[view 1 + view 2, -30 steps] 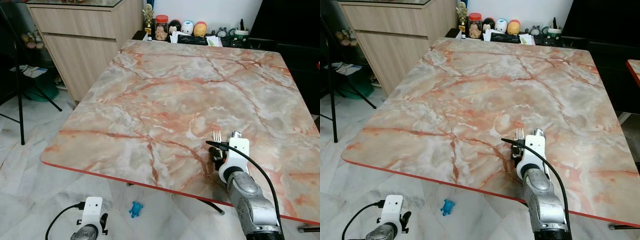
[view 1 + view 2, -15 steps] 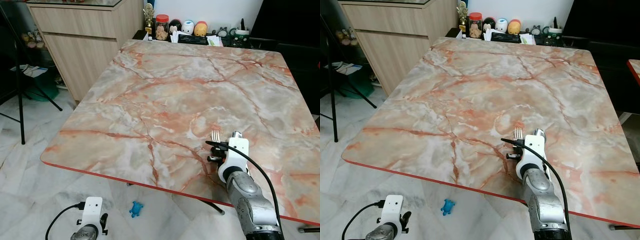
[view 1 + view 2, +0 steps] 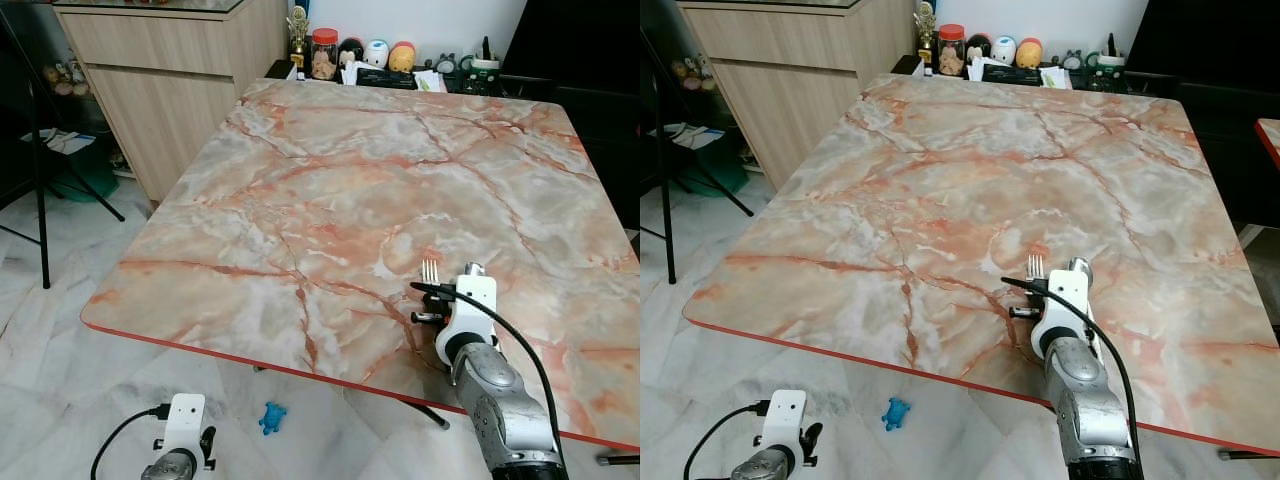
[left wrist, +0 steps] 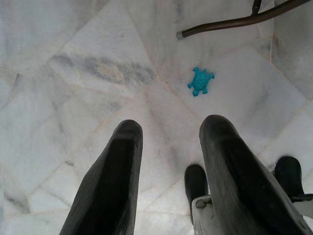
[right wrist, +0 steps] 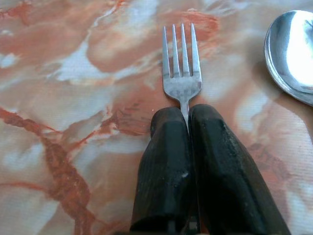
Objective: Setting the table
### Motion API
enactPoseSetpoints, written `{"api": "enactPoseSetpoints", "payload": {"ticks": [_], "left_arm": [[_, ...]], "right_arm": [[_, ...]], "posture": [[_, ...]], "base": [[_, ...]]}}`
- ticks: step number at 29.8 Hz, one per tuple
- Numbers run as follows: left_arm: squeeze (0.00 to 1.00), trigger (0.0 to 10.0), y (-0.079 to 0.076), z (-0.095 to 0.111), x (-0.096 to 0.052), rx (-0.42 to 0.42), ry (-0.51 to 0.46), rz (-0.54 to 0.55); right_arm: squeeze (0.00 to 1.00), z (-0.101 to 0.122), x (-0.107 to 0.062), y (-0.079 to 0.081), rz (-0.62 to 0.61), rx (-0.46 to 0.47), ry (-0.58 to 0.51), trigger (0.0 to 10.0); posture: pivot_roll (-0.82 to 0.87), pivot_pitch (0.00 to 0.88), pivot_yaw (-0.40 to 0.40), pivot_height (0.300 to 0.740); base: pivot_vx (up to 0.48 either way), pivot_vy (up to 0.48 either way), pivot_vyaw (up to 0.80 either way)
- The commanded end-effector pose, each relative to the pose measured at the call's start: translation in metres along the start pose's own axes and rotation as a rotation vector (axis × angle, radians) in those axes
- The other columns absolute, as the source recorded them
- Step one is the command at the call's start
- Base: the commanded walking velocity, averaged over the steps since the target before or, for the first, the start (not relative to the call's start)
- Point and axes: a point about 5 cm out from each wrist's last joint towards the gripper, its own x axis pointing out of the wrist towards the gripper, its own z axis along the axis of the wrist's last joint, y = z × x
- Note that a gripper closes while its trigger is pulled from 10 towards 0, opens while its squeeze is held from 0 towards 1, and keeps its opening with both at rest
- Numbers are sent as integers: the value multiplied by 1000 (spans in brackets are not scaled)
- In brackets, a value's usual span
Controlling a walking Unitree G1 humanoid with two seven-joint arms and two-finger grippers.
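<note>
The right gripper (image 5: 188, 117) is clamped on the neck of a metal fork (image 5: 182, 63), tines pointing away, low over the near right part of the marble table (image 3: 330, 180); contact with the top cannot be told. The fork is probably light, stiff and slick, so the thin neck is a fair hold, though it may pivot. A spoon (image 5: 291, 54) lies just beside it. The tabletop looks hard and smooth. The left gripper (image 4: 168, 147) hangs idle, fingers apart, over the tiled floor (image 4: 73, 73) near a blue toy (image 4: 200, 81).
</note>
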Motion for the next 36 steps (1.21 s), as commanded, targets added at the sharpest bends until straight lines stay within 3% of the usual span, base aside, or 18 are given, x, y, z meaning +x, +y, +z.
{"api": "enactPoseSetpoints", "payload": {"ticks": [1, 2, 3, 8, 16, 19, 24, 36], "left_arm": [[0, 10000, 1, -5, -1, 15, 24, 0], [0, 10000, 1, -5, -1, 16, 24, 1], [0, 10000, 1, -5, -1, 16, 24, 1], [0, 10000, 2, -4, -1, 17, 23, 1], [0, 10000, 3, -4, -1, 24, 23, 2], [0, 10000, 1, -4, -1, 31, 16, -8], [0, 10000, 1, -3, -1, 22, 11, -12], [0, 10000, 2, -5, -1, -13, 10, 2]], "right_arm": [[0, 6, 1, -2, -11, -26, -50, 8667], [0, 9, 1, -1, -12, -34, -73, 8667], [0, 13, 0, -1, -11, -31, -97, 10000], [0, 37, -11, -4, -28, 2, -311, 10000], [0, 54, -30, -2, -25, -12, -488, 10000], [0, 54, -36, -8, -20, -61, -525, 10000], [0, 65, -36, -21, -77, -17, -569, 10000], [0, 85, -33, -11, -61, -23, -645, 10000]], "posture": [[4, 56, 7, 740], [3, 54, 8, 740], [3, 50, 8, 740], [5, 36, 7, 740], [3, 20, 5, 740], [1, 12, 7, 740], [0, 11, 7, 740], [7, 39, -2, 740]], "base": [[0, 0, 0], [0, 0, 0], [0, 0, 0], [0, 0, 0], [0, 0, 0], [0, 0, 0], [0, 0, 0], [0, -242, 0]]}}
